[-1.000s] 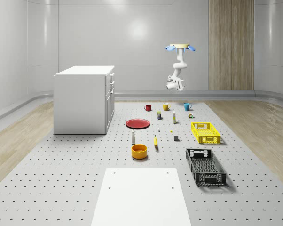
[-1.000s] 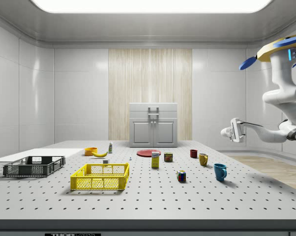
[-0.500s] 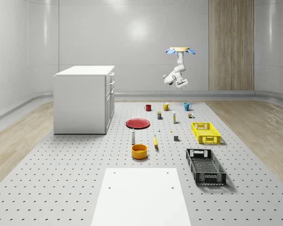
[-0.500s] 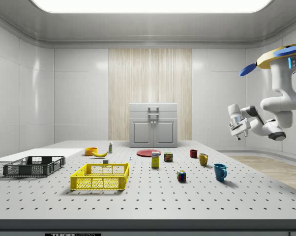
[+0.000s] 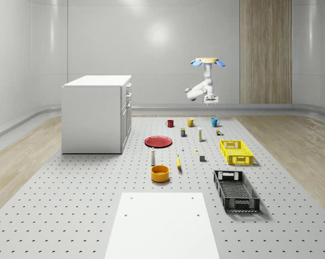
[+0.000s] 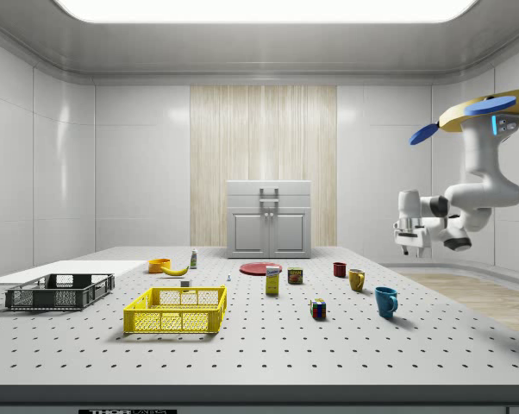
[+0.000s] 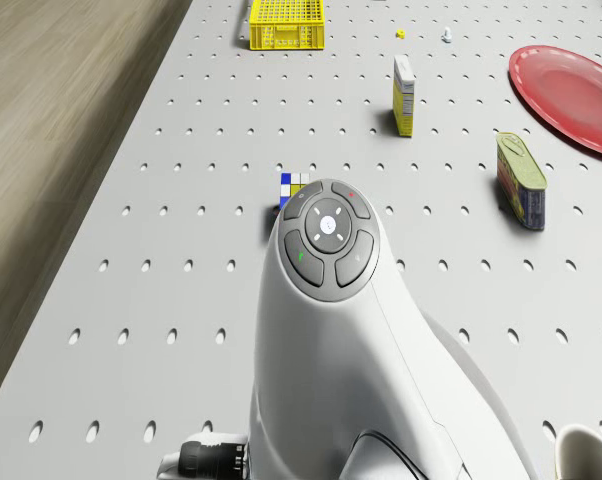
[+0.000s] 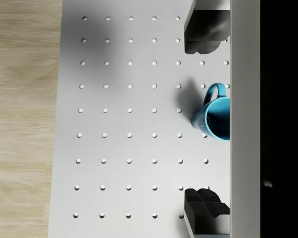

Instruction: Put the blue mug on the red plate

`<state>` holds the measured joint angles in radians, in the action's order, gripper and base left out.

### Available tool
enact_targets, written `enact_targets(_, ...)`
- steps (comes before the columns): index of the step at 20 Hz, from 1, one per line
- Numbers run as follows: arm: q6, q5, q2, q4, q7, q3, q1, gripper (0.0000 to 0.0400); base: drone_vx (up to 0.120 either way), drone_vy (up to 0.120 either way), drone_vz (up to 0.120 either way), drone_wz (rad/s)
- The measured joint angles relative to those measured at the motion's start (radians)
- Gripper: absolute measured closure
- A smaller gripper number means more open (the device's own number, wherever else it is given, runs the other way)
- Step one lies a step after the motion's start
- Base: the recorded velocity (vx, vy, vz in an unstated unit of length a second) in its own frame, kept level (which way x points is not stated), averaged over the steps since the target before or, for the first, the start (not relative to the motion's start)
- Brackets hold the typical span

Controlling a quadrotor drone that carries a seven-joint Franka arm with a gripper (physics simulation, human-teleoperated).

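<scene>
Wrist view looks straight down between the pincer's two dark fingertips [image 8: 203, 34], which stand wide apart with nothing between them, and the blue mug [image 8: 213, 115] sits upright on the desk [image 8: 129, 124] below, between the two tips but off toward the frame's right edge. In the side view the pincer [image 6: 409, 247] hangs at mid-right of the frame, pointing down, well above the mug [image 6: 385, 301] at lower right; the drone [image 6: 484, 110] hovers higher up at the upper right, over the desk's far-right end. In the whole-scene view the drone [image 5: 208, 61] sits above centre, the pincer [image 5: 210, 100] under it, and the mug [image 5: 215, 122] lower down beside a yellow mug [image 5: 190, 122]. The red plate [image 5: 158, 141] lies well apart, toward the frame's centre left. The step in hand looks like the approach before grasping: next, the pincer likely needs centring over the mug, then lowering around its wall or rim before closing.
</scene>
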<state>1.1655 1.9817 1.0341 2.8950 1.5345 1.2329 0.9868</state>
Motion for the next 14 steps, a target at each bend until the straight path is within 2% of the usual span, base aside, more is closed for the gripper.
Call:
enact_targets(6,0.009,-0.002,0.038,0.001,0.031,0.024,0.043,0.0,0.12,0.0,-0.12,0.0)
enact_targets(9,0.019,-0.008,0.056,0.0,0.041,0.033,0.055,0.0,0.12,-0.107,-0.12,0.0)
enact_targets(14,0.039,-0.021,0.083,-0.002,0.054,0.044,0.07,0.0,0.12,0.0,-0.12,0.0)
